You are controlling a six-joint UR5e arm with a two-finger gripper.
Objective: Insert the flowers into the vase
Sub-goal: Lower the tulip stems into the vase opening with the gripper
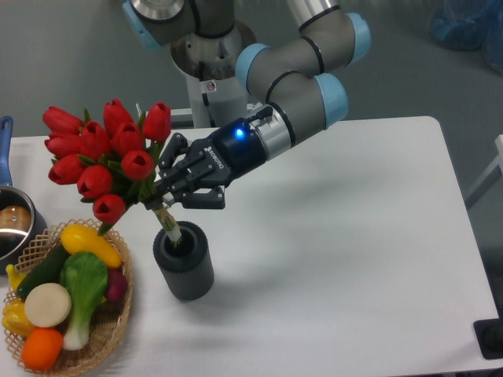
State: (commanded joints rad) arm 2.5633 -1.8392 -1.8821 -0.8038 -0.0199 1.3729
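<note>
The flowers (106, 157), a bunch of red tulip buds on green stems, lean up and to the left above the table. My gripper (167, 198) is shut on the stems just below the leaves. The stem ends hang above the mouth of the vase (185, 261), a dark grey ribbed cylinder standing upright on the white table. The gripper hangs above the vase's rim, slightly to its left.
A wicker basket (106, 338) with toy vegetables sits at the front left, close to the vase. A steel pot (14, 228) with a blue handle is at the left edge. The arm's base (212, 71) stands behind the table.
</note>
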